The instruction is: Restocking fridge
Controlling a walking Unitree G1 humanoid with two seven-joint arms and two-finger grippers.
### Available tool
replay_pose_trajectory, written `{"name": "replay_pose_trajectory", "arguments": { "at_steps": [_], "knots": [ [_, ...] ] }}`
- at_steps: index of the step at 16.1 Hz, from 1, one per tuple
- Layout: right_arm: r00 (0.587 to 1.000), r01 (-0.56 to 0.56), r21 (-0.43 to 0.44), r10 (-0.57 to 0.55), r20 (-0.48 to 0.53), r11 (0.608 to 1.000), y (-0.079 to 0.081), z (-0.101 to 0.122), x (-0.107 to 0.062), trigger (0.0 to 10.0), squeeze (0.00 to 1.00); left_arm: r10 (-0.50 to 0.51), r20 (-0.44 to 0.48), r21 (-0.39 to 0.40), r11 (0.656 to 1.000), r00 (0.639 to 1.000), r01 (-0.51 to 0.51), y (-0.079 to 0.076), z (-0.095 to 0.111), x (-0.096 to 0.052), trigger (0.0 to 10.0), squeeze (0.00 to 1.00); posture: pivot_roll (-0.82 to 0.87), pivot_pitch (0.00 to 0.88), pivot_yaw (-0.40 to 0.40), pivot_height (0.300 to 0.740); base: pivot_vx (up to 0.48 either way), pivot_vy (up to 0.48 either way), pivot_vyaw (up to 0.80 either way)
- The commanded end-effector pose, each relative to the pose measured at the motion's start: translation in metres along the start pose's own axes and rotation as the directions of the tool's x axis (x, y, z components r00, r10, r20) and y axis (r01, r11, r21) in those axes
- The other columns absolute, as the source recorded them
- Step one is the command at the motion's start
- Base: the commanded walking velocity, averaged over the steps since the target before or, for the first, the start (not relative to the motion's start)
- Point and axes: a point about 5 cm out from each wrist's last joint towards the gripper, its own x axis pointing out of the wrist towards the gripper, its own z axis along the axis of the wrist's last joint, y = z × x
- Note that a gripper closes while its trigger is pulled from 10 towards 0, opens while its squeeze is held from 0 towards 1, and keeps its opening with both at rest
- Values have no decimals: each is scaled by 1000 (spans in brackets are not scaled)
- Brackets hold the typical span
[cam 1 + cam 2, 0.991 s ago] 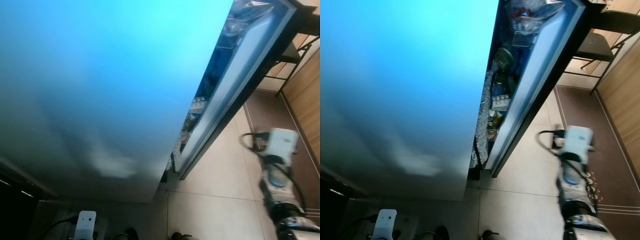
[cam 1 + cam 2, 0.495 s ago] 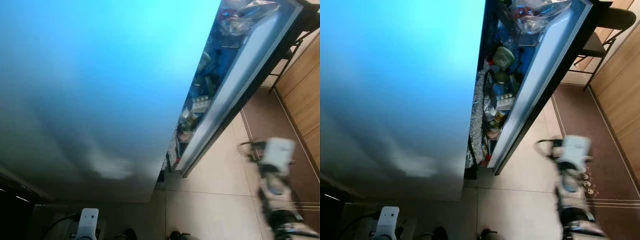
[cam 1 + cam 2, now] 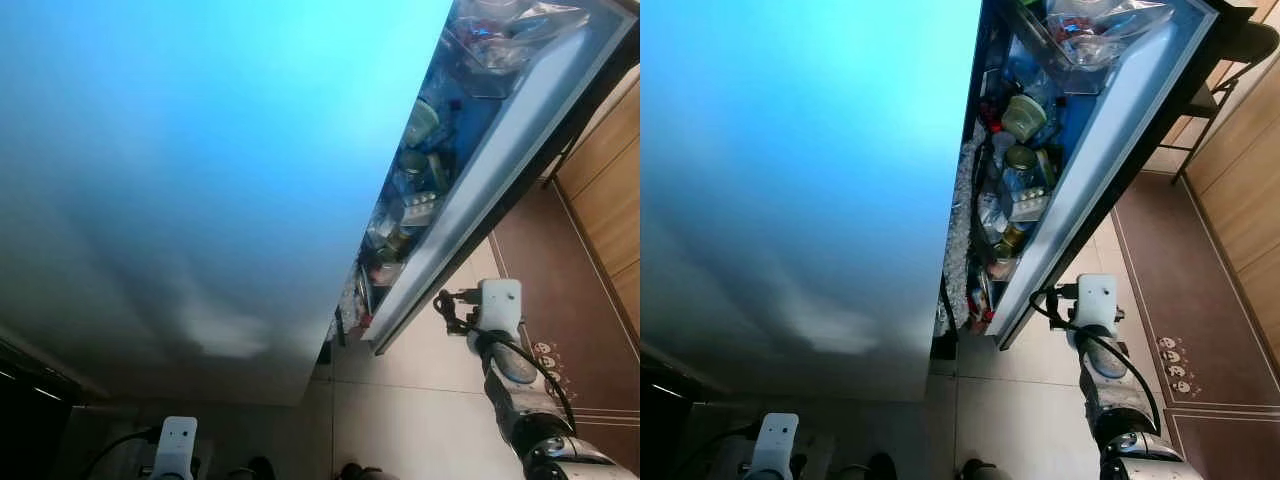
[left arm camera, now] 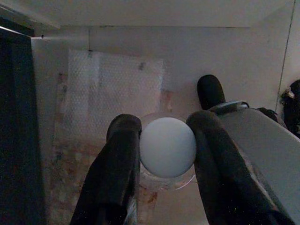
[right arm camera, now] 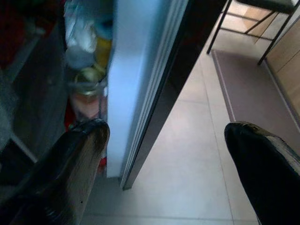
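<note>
The fridge (image 3: 200,150) towers over me as a broad blue-lit panel. Its door (image 3: 1090,160) stands ajar, and a pale edge runs down towards the floor. Jars, bottles and bags (image 3: 1020,180) crowd the shelves in the gap. My right gripper (image 5: 164,145) is open wide at the bottom corner of that door edge (image 5: 140,70), with nothing between its fingers (image 5: 70,159). The right arm (image 3: 1095,305) reaches up from the lower right. My left gripper (image 4: 164,124) hangs low and is shut on a clear container with a round white cap (image 4: 167,146).
A black metal chair (image 3: 1230,60) stands behind the door. A brown mat (image 3: 1180,270) lies on the pale tiles, with wooden cabinet fronts (image 3: 1245,170) to the right. Below the left gripper is a sheet of bubble wrap (image 4: 112,89) on the floor.
My right arm has swung left, in to the bottom of the door edge. The gap at the door looks wider, with more shelves showing. The camera has shifted a little.
</note>
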Motion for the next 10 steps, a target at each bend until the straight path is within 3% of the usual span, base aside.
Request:
{"name": "replay_pose_trajectory", "arguments": {
  "at_steps": [1, 6, 10],
  "knots": [
    [998, 3, -10, -4, -69, 1000, -4, -14, -4, 10000, 0, -8, -31, 21, 1000, 999, 9, -4, -9, -2, 10000, 0, -123, 173, -90, 740, 0, 0, 0],
    [984, 17, 29, -12, -178, 999, 1, -45, -17, 10000, 0, -18, -35, 46, 999, 999, 20, -4, -8, -2, 10000, 0, -121, 179, -85, 740, 0, 0, 0],
    [968, 4, 25, 2, -253, 1000, 7, -66, -27, 10000, 0, -19, -39, 54, 998, 999, 21, -4, -9, -2, 10000, 0, -115, 179, -85, 740, 0, -480, 0]
  ]
}}
